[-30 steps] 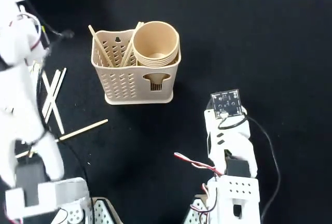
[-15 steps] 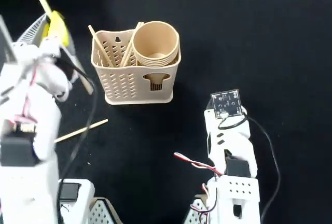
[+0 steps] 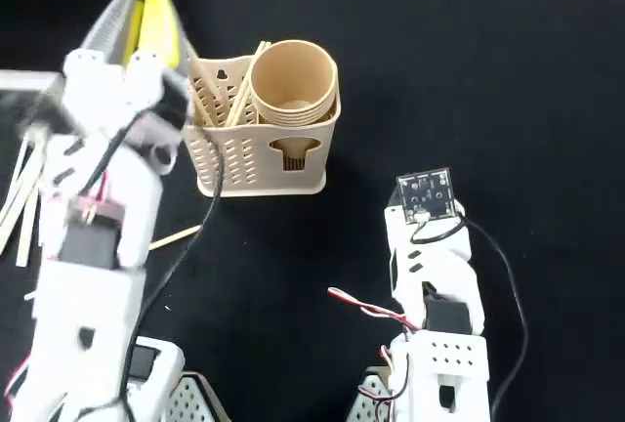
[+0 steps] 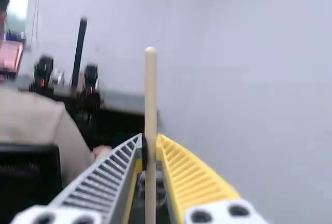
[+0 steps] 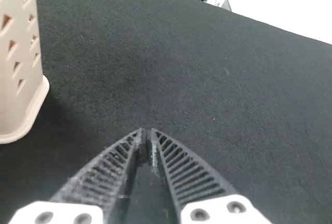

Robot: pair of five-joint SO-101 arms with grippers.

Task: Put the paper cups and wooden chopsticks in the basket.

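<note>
A beige perforated basket (image 3: pixel 244 158) stands at the table's back middle, holding stacked paper cups (image 3: pixel 293 80) and a few wooden chopsticks (image 3: pixel 242 90). My left gripper (image 3: pixel 142 17) is raised just left of the basket, shut on a wooden chopstick (image 4: pixel 150 130) that stands upright between its grey and yellow fingers. More chopsticks (image 3: pixel 21 209) lie on the cloth at the far left, and one chopstick (image 3: pixel 176 237) lies in front of the basket, partly under the left arm. My right gripper (image 5: pixel 145 143) is shut and empty, low over the cloth right of the basket (image 5: pixel 18 53).
The black cloth covers the table. The right arm's base (image 3: pixel 430 344) sits at the front right, with open cloth around it. In the left wrist view a person sits at the room's far side.
The left arm has swung from the far left toward the basket, lifting a chopstick up with it. The right arm has not moved.
</note>
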